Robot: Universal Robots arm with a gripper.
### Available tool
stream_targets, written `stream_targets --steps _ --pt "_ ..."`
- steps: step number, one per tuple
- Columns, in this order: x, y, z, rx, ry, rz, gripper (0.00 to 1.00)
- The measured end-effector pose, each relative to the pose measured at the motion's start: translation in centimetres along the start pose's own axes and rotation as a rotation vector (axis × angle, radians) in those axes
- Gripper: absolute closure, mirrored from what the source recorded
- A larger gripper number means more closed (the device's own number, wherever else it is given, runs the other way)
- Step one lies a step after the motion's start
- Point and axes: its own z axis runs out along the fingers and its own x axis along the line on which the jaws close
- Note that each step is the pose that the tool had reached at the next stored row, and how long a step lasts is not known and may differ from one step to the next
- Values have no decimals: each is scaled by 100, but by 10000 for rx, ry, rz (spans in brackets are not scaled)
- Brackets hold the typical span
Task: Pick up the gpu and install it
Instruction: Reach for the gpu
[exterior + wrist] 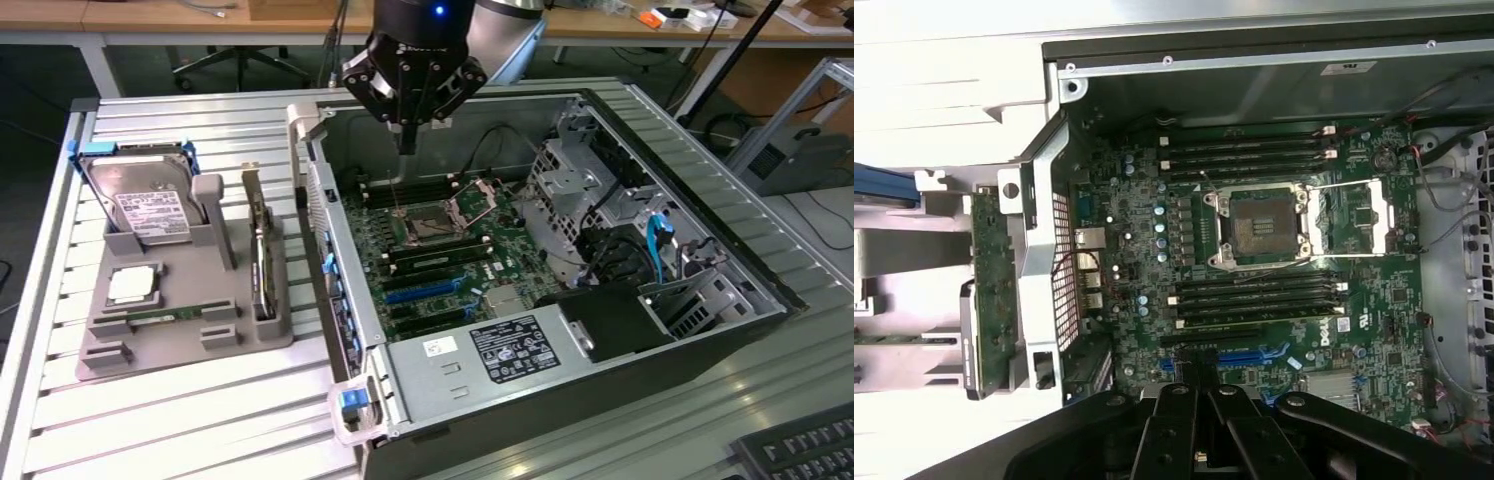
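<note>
My gripper (1199,400) hangs nearest, its two dark fingers pressed together with no gap, pointing straight down and holding nothing. In the exterior view the gripper (407,138) hovers over the back half of an open computer case (316,215) that lies on its side. Directly beneath my fingers is the green motherboard (1144,230), with blue and black expansion slots closest to my fingertips, then rows of black memory slots, then the square silver CPU socket (1259,225) with its lid flipped open. Past the case's perforated metal wall, on the exterior view's left, a grey holder (174,345) sits on the slatted metal table (200,420). The gpu (260,265) stands on its long edge in that holder, just beside the case wall and well apart from my fingers; from my wrist the gpu (992,290) appears as a narrow green board. Farther along the holder, a silver hard drive (147,205) with a white label leans upright.
</note>
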Motion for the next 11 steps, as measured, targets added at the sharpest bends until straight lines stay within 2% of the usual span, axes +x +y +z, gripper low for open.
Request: stream_targets --steps 11 --pt "26 -2 -1 0 0 0 89"
